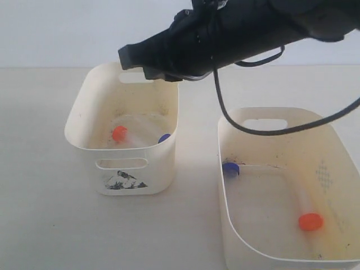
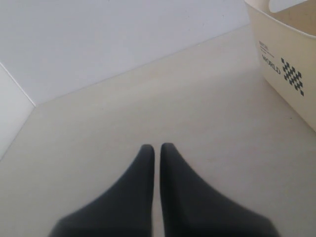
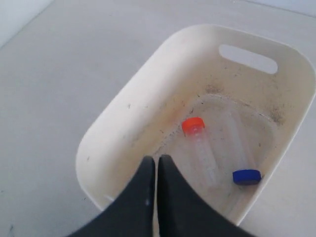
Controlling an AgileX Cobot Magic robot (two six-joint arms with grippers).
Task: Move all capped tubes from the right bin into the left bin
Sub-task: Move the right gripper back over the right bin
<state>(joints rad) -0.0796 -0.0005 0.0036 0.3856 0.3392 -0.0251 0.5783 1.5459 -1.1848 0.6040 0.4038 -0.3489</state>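
Observation:
The left bin [image 1: 163,169], with a dark sticker, holds an orange-capped tube [image 1: 119,133] and a blue-capped tube [image 1: 163,138]. The right bin [image 1: 225,185] holds a blue-capped tube [image 1: 230,169] in its far corner and an orange-capped tube [image 1: 310,221] near its front right. My right gripper [image 1: 128,58] has reached across and hangs above the left bin's far rim. It is shut and empty [image 3: 157,159], with the bin's orange-capped tube [image 3: 195,133] and blue-capped tube [image 3: 246,176] below. My left gripper [image 2: 157,147] is shut and empty over bare table, out of the exterior view.
The black right arm and its cable [image 1: 236,121] stretch from the upper right over the gap between the bins. A cream bin's outer wall [image 2: 286,59] with a printed label shows at the edge of the left wrist view. A pale wall stands behind the table.

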